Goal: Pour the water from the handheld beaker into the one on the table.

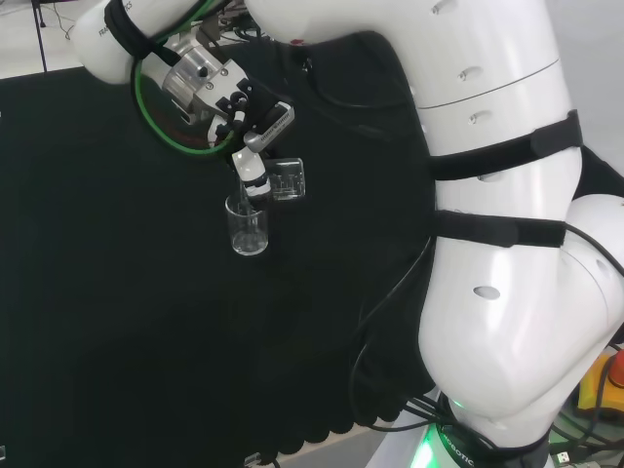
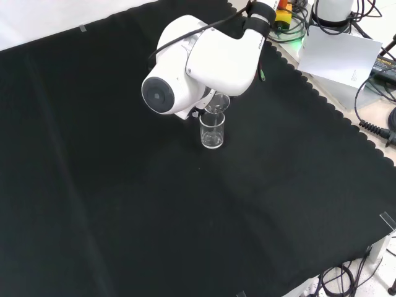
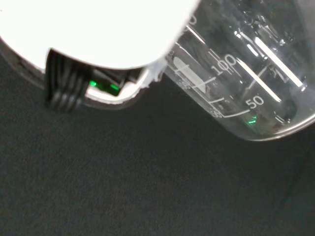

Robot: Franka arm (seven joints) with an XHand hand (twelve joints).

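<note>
Mid-pour, by the look of it. Keep the lip of the held beaker [image 1: 289, 180] directly above the mouth of the standing beaker [image 1: 248, 227] and raise the tilt slowly, so the water falls inside the rim and not onto the black cloth of the counter [image 1: 117, 322]. Hold the height low but clear of the glass below; a knock would likely tip it. Avoid any sideways drift while tilted.

Hand [image 1: 246, 122] closed round the held beaker, fingers curled about its wall, carrying it tipped well over toward its side. In the head view, just above and slightly right of the standing beaker, close but apparently not touching. In the front view, held beaker [image 2: 217, 103] tucked under the big white arm link [image 2: 198, 62], right over the standing beaker [image 2: 211, 130], which sits upright near the middle of the cloth.

Held beaker [image 3: 241, 78] of clear glass with white measuring marks on the wall and bright glints along it. Hard to tell how much water remains inside, or how much sits in the lower one.
</note>
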